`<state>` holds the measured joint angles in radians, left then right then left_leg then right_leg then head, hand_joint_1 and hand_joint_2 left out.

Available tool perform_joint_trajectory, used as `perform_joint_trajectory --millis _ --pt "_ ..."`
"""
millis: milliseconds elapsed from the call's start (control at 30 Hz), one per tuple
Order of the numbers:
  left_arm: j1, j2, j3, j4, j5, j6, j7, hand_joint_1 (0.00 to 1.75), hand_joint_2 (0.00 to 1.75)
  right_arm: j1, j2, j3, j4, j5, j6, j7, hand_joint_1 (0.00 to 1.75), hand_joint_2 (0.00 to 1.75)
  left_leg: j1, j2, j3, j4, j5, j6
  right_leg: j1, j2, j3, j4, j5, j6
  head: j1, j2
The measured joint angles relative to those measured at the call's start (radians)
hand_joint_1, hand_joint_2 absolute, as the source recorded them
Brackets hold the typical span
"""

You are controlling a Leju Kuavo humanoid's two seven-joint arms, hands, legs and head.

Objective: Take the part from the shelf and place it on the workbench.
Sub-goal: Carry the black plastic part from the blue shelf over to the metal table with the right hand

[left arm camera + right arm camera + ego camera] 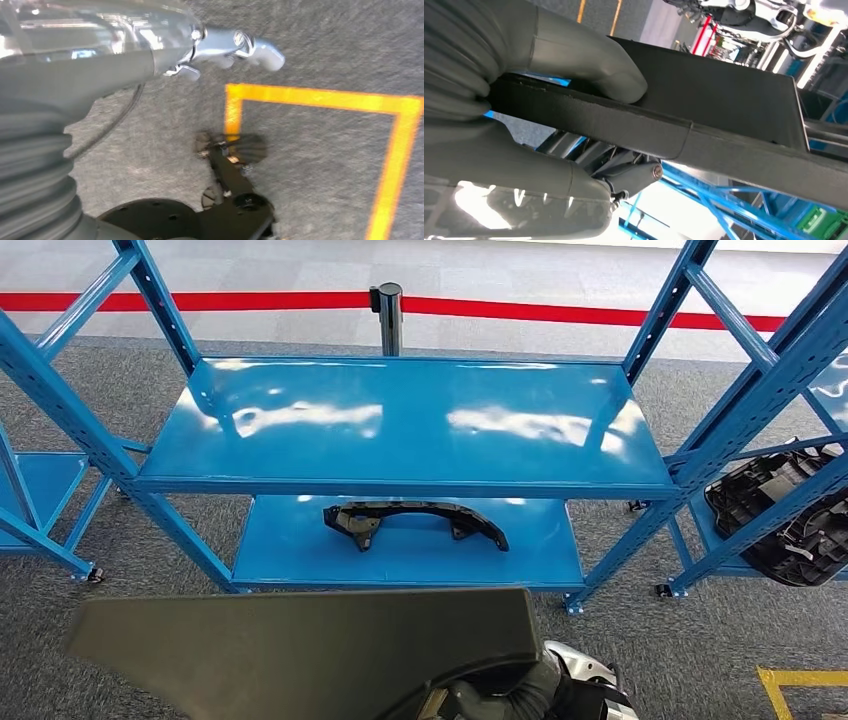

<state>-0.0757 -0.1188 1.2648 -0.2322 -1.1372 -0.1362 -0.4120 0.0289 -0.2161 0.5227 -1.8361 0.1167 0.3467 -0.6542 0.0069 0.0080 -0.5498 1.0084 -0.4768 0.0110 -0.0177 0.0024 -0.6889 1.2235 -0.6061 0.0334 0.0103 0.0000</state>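
Note:
A large flat dark grey panel (300, 645) stretches across the bottom of the head view, in front of the blue shelf (400, 420). My right hand (520, 695) grips the panel at its lower right end. In the right wrist view the thick grey thumb of my right hand (569, 57) presses on the panel (724, 95) and the fingers clamp it from the other side. My left hand (125, 55) hangs over the grey carpet with a silver finger stretched out and nothing in it.
A curved black bracket (415, 520) lies on the shelf's lower level; its upper level is bare. Black moulded parts (780, 510) sit on a neighbouring blue shelf at the right. A post (388, 315) and a red barrier line (250, 302) stand behind. Yellow floor tape (390, 150) marks the carpet.

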Motion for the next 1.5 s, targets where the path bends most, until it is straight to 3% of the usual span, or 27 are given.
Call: perform_joint_trajectory --millis 33,67,100,167,233,300,367,400,500,567,600,633,700,767,833,900,967,1033,1067,1100,1133,1200,1233,1300,1367,1433,1500 --pt "0.000 0.000 0.000 0.000 -0.001 0.000 0.000 0.00 1.75 0.000 -0.002 0.000 -0.001 0.003 0.001 -0.001 1.75 1.75 -0.001 0.001 -0.017 0.001 0.012 0.000 0.000 0.000 -0.005 0.049 -0.017 0.000 0.000 0.000" --pt "0.000 0.000 -0.001 0.000 -0.002 0.000 0.000 0.00 1.75 0.000 -0.003 0.000 -0.001 0.005 0.002 -0.002 1.75 1.75 -0.003 0.001 -0.035 0.002 0.024 0.000 0.000 0.000 0.004 0.072 -0.010 0.000 0.000 0.000" --pt "0.000 0.000 -0.001 0.000 -0.001 0.000 0.000 0.00 1.75 0.000 -0.005 0.000 -0.001 0.005 0.004 -0.002 1.75 1.75 -0.004 0.002 -0.052 0.004 0.035 -0.001 0.001 0.000 0.030 0.062 0.014 -0.002 0.000 0.000" --pt "0.000 0.000 -0.001 0.000 0.002 0.000 0.000 0.00 1.75 -0.001 -0.007 0.000 -0.001 0.000 0.007 0.001 1.75 1.75 -0.006 0.002 -0.078 0.008 0.053 -0.005 0.006 -0.001 0.129 -0.050 0.060 -0.009 0.000 0.000" --pt "0.000 0.000 -0.002 0.000 0.006 0.000 -0.001 0.00 1.75 -0.007 -0.008 -0.001 -0.004 -0.006 0.010 0.004 1.75 1.75 -0.009 0.005 -0.092 0.013 0.067 -0.012 0.015 -0.005 0.232 -0.193 0.050 -0.020 0.000 0.000" --pt "0.000 0.000 -0.002 0.000 0.009 0.001 -0.002 0.00 1.75 -0.011 -0.008 -0.003 -0.006 -0.014 0.012 0.008 1.75 1.75 -0.010 0.012 -0.098 0.014 0.083 -0.023 0.020 -0.004 0.265 -0.254 0.031 -0.030 -0.001 0.000" --pt "0.000 0.001 -0.001 0.000 0.013 0.002 -0.003 0.00 1.75 -0.010 -0.009 -0.004 -0.006 -0.020 0.018 0.013 1.75 1.75 -0.006 0.013 -0.103 0.017 0.086 -0.034 0.017 0.001 0.252 -0.257 0.043 -0.041 -0.001 0.000" --pt "0.000 0.001 -0.001 0.000 0.014 0.003 -0.003 0.00 1.75 -0.009 -0.010 -0.004 -0.006 -0.022 0.020 0.015 1.75 1.75 -0.005 0.009 -0.110 0.037 0.066 -0.038 0.016 0.003 0.245 -0.257 0.051 -0.047 -0.001 0.000" --pt "0.001 0.001 -0.001 0.001 0.015 0.003 -0.002 0.00 1.75 -0.009 -0.011 -0.004 -0.006 -0.024 0.025 0.017 1.75 1.75 -0.001 -0.002 -0.162 0.212 -0.059 -0.047 0.014 0.008 0.221 -0.257 0.073 -0.056 -0.002 0.000" --pt "0.001 0.001 -0.001 0.001 0.016 0.003 -0.002 0.00 1.75 -0.008 -0.012 -0.004 -0.005 -0.024 0.027 0.020 1.75 1.75 0.001 -0.002 -0.179 0.310 -0.097 -0.051 0.014 0.013 0.205 -0.252 0.082 -0.053 -0.002 0.000" --pt "0.001 0.001 -0.001 0.001 0.016 0.003 -0.001 0.00 1.75 -0.007 -0.012 -0.004 -0.005 -0.024 0.027 0.021 1.75 1.75 0.002 -0.003 -0.163 0.306 -0.088 -0.052 0.013 0.016 0.198 -0.248 0.085 -0.051 -0.002 0.000" --pt "0.001 0.001 -0.001 0.001 0.017 0.003 -0.001 0.00 1.75 -0.007 -0.012 -0.004 -0.005 -0.024 0.028 0.022 1.75 1.75 0.003 -0.007 -0.128 0.263 -0.066 -0.052 0.012 0.020 0.192 -0.244 0.087 -0.048 -0.002 0.000" --pt "0.001 0.001 0.000 0.001 0.018 0.003 -0.001 0.00 1.75 -0.012 -0.013 -0.004 -0.005 -0.024 0.029 0.025 1.75 1.75 0.009 -0.038 -0.035 0.119 -0.024 -0.051 0.010 0.029 0.182 -0.233 0.087 -0.042 -0.002 0.000" --pt "0.002 0.001 0.000 0.001 0.018 0.003 -0.001 0.00 1.75 -0.019 -0.013 -0.004 -0.005 -0.022 0.030 0.029 1.75 1.75 0.010 -0.061 0.015 0.031 -0.019 -0.048 0.010 0.040 0.171 -0.225 0.089 -0.032 -0.002 0.000" --pt "0.002 0.000 0.000 0.001 0.018 0.002 -0.001 0.00 1.75 -0.022 -0.013 -0.003 -0.005 -0.020 0.030 0.033 1.75 1.75 0.007 -0.050 0.015 0.017 -0.026 -0.040 0.010 0.053 0.160 -0.222 0.095 -0.020 -0.002 0.000" --pt "0.001 0.000 0.000 0.001 0.018 0.002 -0.002 0.00 1.75 -0.025 -0.014 -0.002 -0.005 -0.018 0.030 0.035 1.75 1.75 0.010 -0.032 0.011 0.011 -0.025 -0.027 0.009 0.045 0.144 -0.203 0.084 -0.011 -0.001 0.000" --pt "0.000 -0.001 0.000 0.001 0.019 0.002 -0.003 0.00 1.75 -0.029 -0.014 -0.002 -0.005 -0.016 0.030 0.035 1.75 1.75 0.011 -0.011 0.008 0.008 -0.021 -0.018 0.008 0.027 0.099 -0.114 0.035 -0.007 -0.001 0.000" --pt "0.001 -0.001 0.000 0.001 0.019 0.001 -0.004 0.00 1.75 -0.032 -0.014 0.000 -0.005 -0.012 0.028 0.037 1.75 1.75 0.009 0.012 0.004 0.008 -0.020 -0.014 0.007 0.020 0.031 0.020 -0.018 -0.004 0.000 0.000" --pt "0.001 -0.001 0.000 0.001 0.019 0.001 -0.004 0.00 1.75 -0.031 -0.014 0.001 -0.005 -0.009 0.027 0.038 1.75 1.75 0.009 0.022 0.003 0.009 -0.020 -0.013 0.006 0.019 0.011 0.059 -0.023 -0.004 0.000 0.000" --pt "0.001 -0.001 0.000 0.001 0.019 0.001 -0.005 0.00 1.75 -0.031 -0.014 0.002 -0.005 -0.007 0.026 0.039 1.75 1.75 0.008 0.032 0.003 0.009 -0.020 -0.013 0.006 0.017 0.010 0.060 -0.009 -0.004 0.000 0.000" --pt "0.000 -0.001 0.000 0.001 0.018 0.000 -0.006 0.00 1.75 -0.030 -0.015 0.003 -0.005 -0.004 0.024 0.040 1.75 1.75 0.008 0.041 0.004 0.010 -0.020 -0.013 0.007 0.012 0.028 0.020 0.021 -0.004 0.000 0.000" --pt "-0.003 -0.002 0.000 0.001 0.016 0.000 -0.008 0.00 1.75 -0.031 -0.015 0.003 -0.005 0.000 0.020 0.041 1.75 1.75 0.006 0.057 0.005 0.011 -0.021 -0.016 0.010 -0.018 0.093 -0.115 0.087 -0.007 0.000 0.000" --pt "-0.004 -0.002 0.000 0.001 0.016 0.000 -0.008 0.00 1.75 -0.032 -0.016 0.003 -0.006 0.001 0.019 0.041 1.75 1.75 0.003 0.063 0.005 0.013 -0.022 -0.019 0.012 -0.033 0.117 -0.169 0.105 -0.009 -0.001 0.000" --pt "-0.005 -0.002 0.000 0.001 0.015 0.000 -0.009 0.00 1.75 -0.031 -0.016 0.004 -0.007 0.004 0.014 0.041 1.75 1.75 -0.003 0.076 0.004 0.013 -0.022 -0.028 0.016 -0.046 0.131 -0.211 0.110 -0.015 -0.002 0.000" --pt "-0.008 -0.002 0.000 0.001 0.015 0.000 -0.009 0.00 1.75 -0.026 -0.019 0.005 -0.008 0.009 0.009 0.042 1.75 1.75 -0.002 0.082 0.006 0.012 -0.023 -0.039 0.015 -0.032 0.127 -0.213 0.113 -0.025 -0.002 0.000" --pt "-0.011 -0.002 0.000 0.001 0.015 -0.001 -0.011 0.00 1.75 -0.023 -0.020 0.005 -0.010 0.013 0.005 0.041 1.75 1.75 0.001 0.051 -0.006 0.050 -0.053 -0.048 0.011 -0.021 0.129 -0.216 0.118 -0.036 -0.003 0.000" --pt "-0.009 -0.002 0.000 0.001 0.015 -0.002 -0.013 0.00 1.75 -0.021 -0.021 0.006 -0.011 0.018 0.001 0.041 1.75 1.75 0.003 0.011 -0.054 0.164 -0.116 -0.052 0.009 -0.009 0.129 -0.217 0.120 -0.044 -0.003 0.000"
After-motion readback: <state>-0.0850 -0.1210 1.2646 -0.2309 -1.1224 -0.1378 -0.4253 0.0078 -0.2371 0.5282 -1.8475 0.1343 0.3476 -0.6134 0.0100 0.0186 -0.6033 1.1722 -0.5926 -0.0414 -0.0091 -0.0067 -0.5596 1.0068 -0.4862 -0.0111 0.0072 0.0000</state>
